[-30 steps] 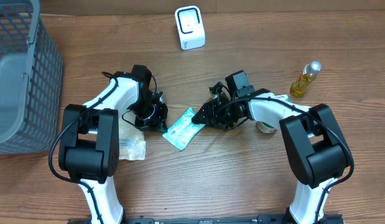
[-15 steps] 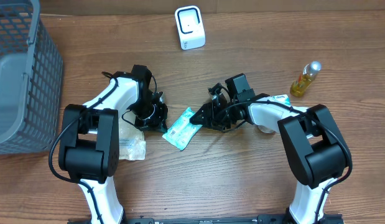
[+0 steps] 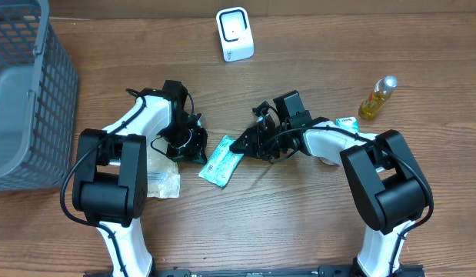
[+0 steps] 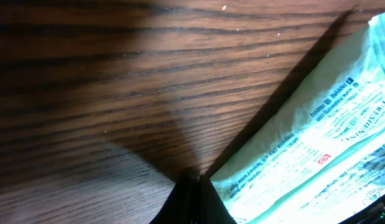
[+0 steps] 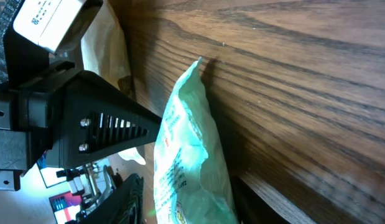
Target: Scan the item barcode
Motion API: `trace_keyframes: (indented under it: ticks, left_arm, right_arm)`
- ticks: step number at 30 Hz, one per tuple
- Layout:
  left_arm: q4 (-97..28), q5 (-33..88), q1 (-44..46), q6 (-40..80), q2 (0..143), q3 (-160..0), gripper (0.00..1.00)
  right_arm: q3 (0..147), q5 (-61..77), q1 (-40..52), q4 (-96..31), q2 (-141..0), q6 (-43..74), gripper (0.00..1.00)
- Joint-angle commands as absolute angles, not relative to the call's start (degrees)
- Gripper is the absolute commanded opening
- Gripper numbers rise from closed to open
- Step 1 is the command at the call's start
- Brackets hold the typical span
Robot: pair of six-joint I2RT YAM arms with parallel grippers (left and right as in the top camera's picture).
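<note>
- Green packet (image 3: 221, 161) sits on the desk (image 3: 284, 223) near centre, between the two end effectors, long axis running diagonally.
- Right end effector (image 3: 239, 145) is at the packet's upper-right end and touching it. The arm reaches in from the right, low over the desk.
- In the right wrist view the packet's near end is up on edge in the gap between the fingers (image 5: 122, 200), and its far end tapers away along the wood.
- Right jaws are partly apart with the packet in the gap. Can't tell whether they're actually clamping it or just bracketing it.
- Left end effector (image 3: 194, 147) is just left of the packet, tips clenched on nothing.
- Left wrist view: the closed tips come to a point at the bottom edge, with the packet's printed face just to their right. Can't tell if they touch it.
- Left arm's black body fills the left side of the right wrist view, just beyond the packet.
- White scanner (image 3: 234, 35) stands upright at the desk's far edge, well apart from the packet.
- Grey basket (image 3: 38, 115) is far left, small oil bottle (image 3: 377, 97) far right, and a clear bag (image 3: 164, 178) lies beside the left arm.
</note>
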State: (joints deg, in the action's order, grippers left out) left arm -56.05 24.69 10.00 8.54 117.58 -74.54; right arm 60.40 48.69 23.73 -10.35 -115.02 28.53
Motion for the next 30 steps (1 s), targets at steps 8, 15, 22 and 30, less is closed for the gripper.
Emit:
trace_keyframes:
  ticks: [8, 15, 22, 30]
  left_arm:
    - [-54.8, 22.5, 10.2, 7.3, 121.1, -73.9, 0.04]
    - [-54.4, 23.5, 10.2, 7.7, 121.1, -73.9, 0.04]
    - [-52.5, 27.0, 11.0, 7.7, 121.1, -73.9, 0.04]
    - [-52.4, 26.5, 12.2, 7.7, 121.1, -73.9, 0.04]
  right_arm:
    - [60.0, 49.5, 24.1, -9.9, -114.9, 28.7, 0.41]
    - [60.0, 48.9, 24.3, -9.8, -114.9, 28.8, 0.45]
    - [60.0, 49.0, 25.3, -9.4, -114.9, 28.8, 0.44]
    - [60.0, 49.0, 25.4, -8.7, -114.9, 28.8, 0.33]
